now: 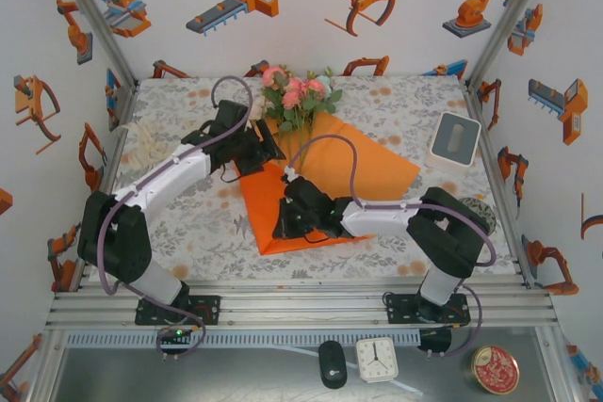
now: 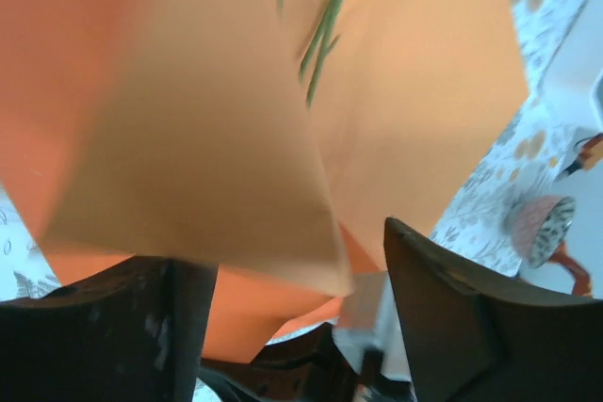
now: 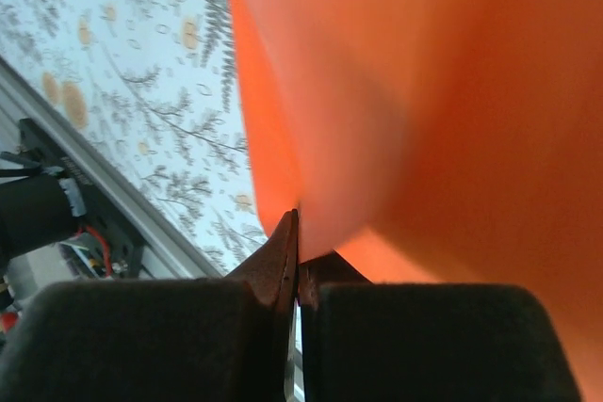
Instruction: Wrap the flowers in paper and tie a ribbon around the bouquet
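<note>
Top external view: my right gripper (image 1: 285,221) is at the 7 o'clock corner of the paper (image 1: 377,171). The right wrist view shows it clamped fully shut on that edge, and the sheet looks lifted off the desk (image 1: 188,223) there. My left gripper (image 1: 262,151) sits at the sheet's 10 o'clock edge with its jaws wide apart. A fold of paper hangs between them, but nothing's gripped. The flowers (image 1: 297,93) lie at the sheet's 12 o'clock corner, with the stems (image 2: 325,40) running down onto the orange.

How I'd do this fold: carry the pinched edge toward 2 o'clock and over the stems. Keep it low and slow so the thin sheet doesn't tear or slip out. The left one should probably pin the paper near the stems so the bunch doesn't roll.

Count:
- one sheet
- one bunch of flowers
- one pale floppy thing at the desk's 9 o'clock, which I take for the ribbon (image 1: 143,146)
- one white box (image 1: 457,138) at 3 o'clock
- two grippers
</note>
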{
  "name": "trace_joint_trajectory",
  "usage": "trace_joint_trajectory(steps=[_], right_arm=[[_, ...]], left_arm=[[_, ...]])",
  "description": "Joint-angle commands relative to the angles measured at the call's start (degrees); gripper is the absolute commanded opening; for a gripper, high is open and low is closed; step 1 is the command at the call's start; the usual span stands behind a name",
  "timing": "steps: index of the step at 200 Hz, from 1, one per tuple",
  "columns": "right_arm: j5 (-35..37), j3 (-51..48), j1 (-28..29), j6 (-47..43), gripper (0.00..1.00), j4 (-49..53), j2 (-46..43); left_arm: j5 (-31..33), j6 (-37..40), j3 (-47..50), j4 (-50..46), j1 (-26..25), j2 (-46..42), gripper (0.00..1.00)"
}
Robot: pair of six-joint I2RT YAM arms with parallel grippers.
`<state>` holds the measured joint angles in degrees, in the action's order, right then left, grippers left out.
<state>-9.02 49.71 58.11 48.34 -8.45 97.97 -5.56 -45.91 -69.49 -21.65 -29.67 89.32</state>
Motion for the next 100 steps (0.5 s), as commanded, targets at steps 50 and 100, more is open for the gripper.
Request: trace_joint_trajectory(steps=[50, 100], right_arm=[[4.36, -3.05, -0.11, 2.24, 0.17, -1.39, -1.36], [5.45, -3.21, -0.1, 1.52, 0.43, 0.02, -3.71]], left_arm=[[7.35, 5.48, 0.77, -2.4, 15.06, -3.95, 0.72], [-2.1, 7.56, -5.27, 0.13, 12.36, 11.94, 0.38]])
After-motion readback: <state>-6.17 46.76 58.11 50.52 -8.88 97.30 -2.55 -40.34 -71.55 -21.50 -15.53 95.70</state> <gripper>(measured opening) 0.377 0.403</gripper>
